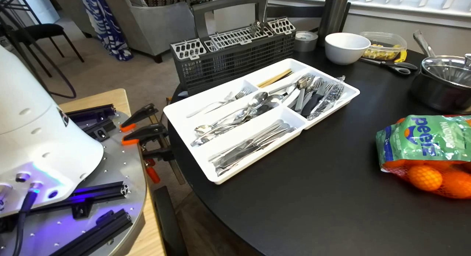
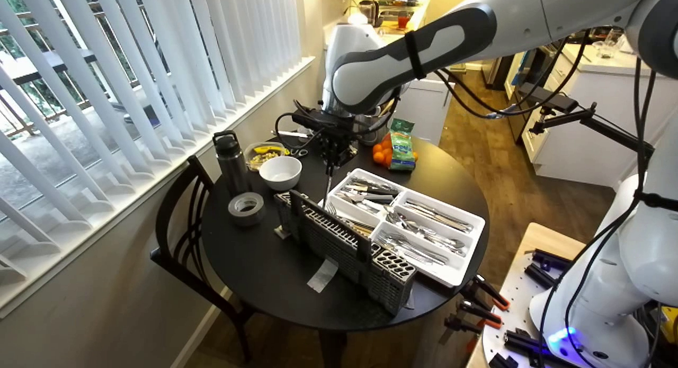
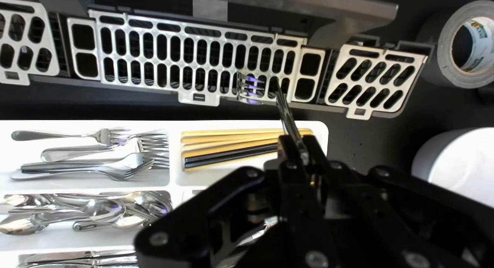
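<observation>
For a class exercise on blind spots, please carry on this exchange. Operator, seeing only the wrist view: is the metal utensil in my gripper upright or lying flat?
Observer: In both exterior views, the metal utensil in the gripper is nearly upright.
Operator: What stands beside the white bowl, outside my picture?
Observer: A clear plastic container with yellow food in it.
Operator: And what else is on the table, out of my sight?
Observer: A net bag of orange fruit.
</observation>
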